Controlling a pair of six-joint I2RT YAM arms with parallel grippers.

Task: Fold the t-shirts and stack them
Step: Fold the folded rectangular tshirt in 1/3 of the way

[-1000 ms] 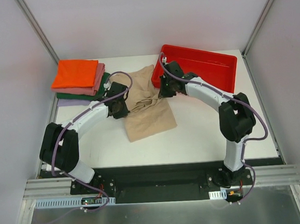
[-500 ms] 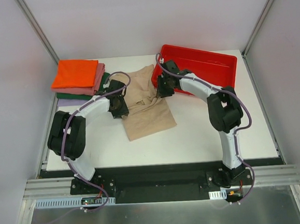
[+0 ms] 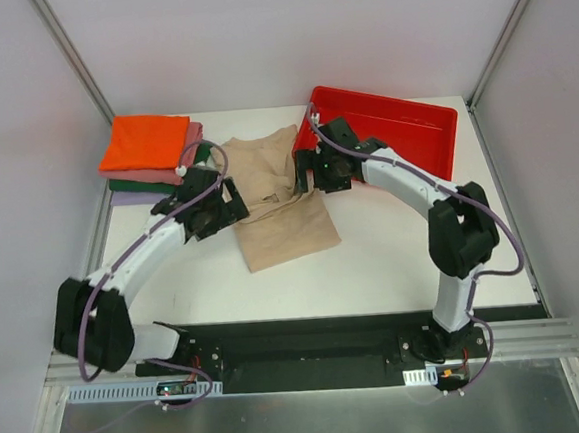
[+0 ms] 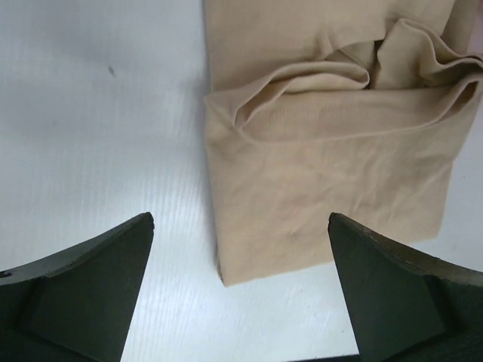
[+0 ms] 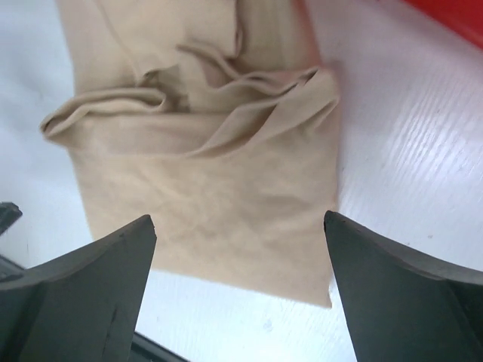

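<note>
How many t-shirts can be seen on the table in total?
5. Four are stacked at the far left: orange on top, then pink, dark green, lavender lowest. The beige one lies partly folded at the centre. Others may hide inside the stack.

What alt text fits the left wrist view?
A rumpled, partly folded beige cloth t-shirt lies on the white tabletop, filling the upper right of the view, with a bunched fold across its top. The left gripper frames the bottom edge, its dark jaws wide apart and empty, one in each lower corner.
</note>
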